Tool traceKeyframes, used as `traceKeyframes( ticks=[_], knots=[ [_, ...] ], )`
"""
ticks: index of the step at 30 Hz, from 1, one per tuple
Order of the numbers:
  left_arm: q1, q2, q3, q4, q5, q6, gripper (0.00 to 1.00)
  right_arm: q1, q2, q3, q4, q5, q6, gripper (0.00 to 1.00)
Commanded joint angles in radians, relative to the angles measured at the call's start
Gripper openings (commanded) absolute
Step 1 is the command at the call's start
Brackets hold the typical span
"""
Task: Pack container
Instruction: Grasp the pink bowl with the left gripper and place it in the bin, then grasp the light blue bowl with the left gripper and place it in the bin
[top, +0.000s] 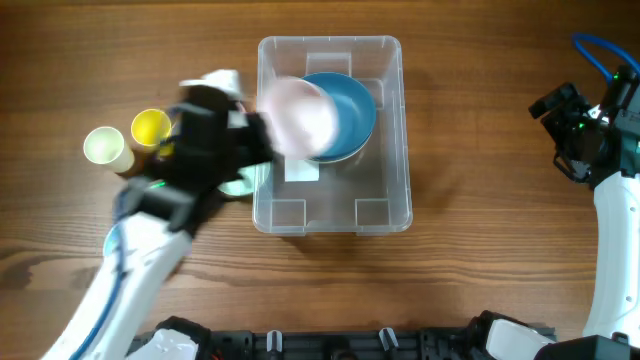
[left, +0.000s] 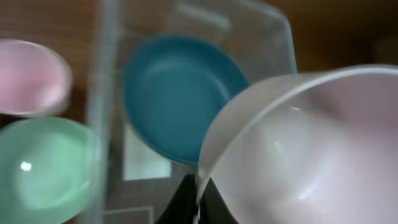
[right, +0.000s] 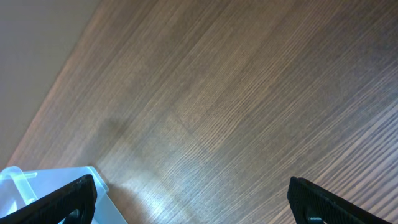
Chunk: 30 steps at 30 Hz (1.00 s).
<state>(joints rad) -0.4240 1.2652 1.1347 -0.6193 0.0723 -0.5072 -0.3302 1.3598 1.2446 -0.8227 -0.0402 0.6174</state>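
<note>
The clear container (top: 385, 205) stands mid-table with a white label and a blue bowl (top: 352, 112) lying in its far half. My left gripper (top: 255, 135) is shut on the rim of a pale pink bowl (top: 300, 118) and holds it over the container's left wall, above the blue bowl. In the left wrist view the pink bowl (left: 311, 149) fills the right side, pinched between my fingers (left: 198, 205), with the blue bowl (left: 177, 93) behind it. My right gripper (right: 193, 199) is open and empty over bare wood, right of the container's corner (right: 37, 193).
Left of the container stand a yellow cup (top: 151, 127), a pale cream cup (top: 104, 147), a white object (top: 222, 79) and a green bowl (top: 240, 183), partly under my left arm. The left wrist view shows the green bowl (left: 43, 168) and another pink bowl (left: 31, 78).
</note>
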Motion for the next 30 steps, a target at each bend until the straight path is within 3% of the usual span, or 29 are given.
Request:
traceKeyframes(
  ticks=[1,5,11,17,21,27,30],
  knots=[
    [-0.126,0.164,0.01,0.069,-0.017,0.059,0.04,0.002,0.005,0.005,0.002,0.01,0.014,1.0],
    [-0.195,0.341,0.011,0.115,0.023,0.06,0.04,0.002,0.005,0.005,0.002,0.01,0.014,1.0],
    [-0.266,0.416,0.011,0.085,0.018,0.06,0.05,0.002,0.005,0.005,0.002,0.01,0.014,1.0],
    [-0.28,0.428,0.012,0.089,-0.022,0.059,0.2,0.002,0.005,0.005,0.002,0.01,0.014,1.0],
    [-0.278,0.403,0.053,0.06,-0.022,0.06,0.42,0.002,0.005,0.005,0.002,0.01,0.014,1.0],
    [-0.273,0.288,0.201,-0.169,-0.148,0.047,0.49,0.002,0.005,0.005,0.002,0.01,0.014,1.0],
    [-0.209,0.199,0.207,-0.344,-0.277,-0.063,0.47,0.002,0.005,0.005,0.002,0.01,0.014,1.0]
  ],
)
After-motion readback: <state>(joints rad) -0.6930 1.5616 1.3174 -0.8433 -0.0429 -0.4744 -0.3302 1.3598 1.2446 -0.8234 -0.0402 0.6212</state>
